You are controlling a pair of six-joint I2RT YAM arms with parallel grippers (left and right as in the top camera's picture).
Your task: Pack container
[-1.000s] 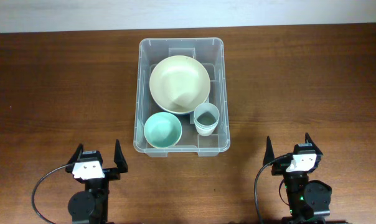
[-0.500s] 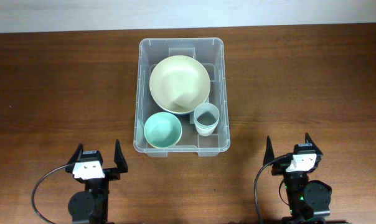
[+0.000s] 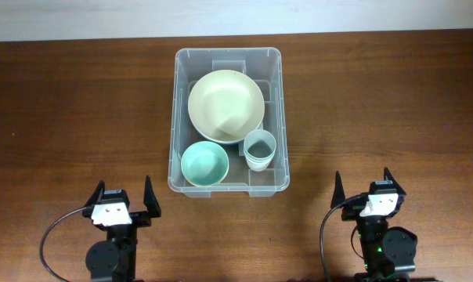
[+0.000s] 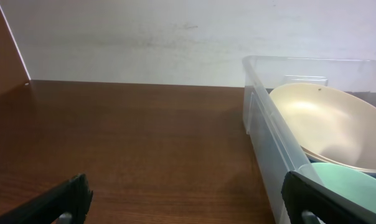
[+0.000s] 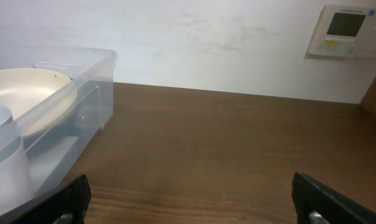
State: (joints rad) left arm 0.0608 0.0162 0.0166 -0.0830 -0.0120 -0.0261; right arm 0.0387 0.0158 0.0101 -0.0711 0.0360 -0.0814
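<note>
The clear container (image 3: 176,117) stands at the middle back of the table. Inside it are a large cream bowl (image 3: 225,106), a small mint bowl (image 3: 204,164) and a stack of pale cups (image 3: 260,149). My left gripper (image 3: 125,196) is open and empty near the front edge, left of the container. My right gripper (image 3: 363,182) is open and empty near the front edge, right of the container. The left wrist view shows the container wall (image 4: 263,130), the cream bowl (image 4: 328,124) and the mint bowl (image 4: 356,186). The right wrist view shows the container (image 5: 91,93), the cream bowl (image 5: 26,99) and a cup (image 5: 4,155).
The wooden table (image 3: 72,110) stretches bare on both sides of the container. A white wall (image 5: 206,43) stands behind the table, with a wall controller (image 5: 345,30) at the upper right in the right wrist view.
</note>
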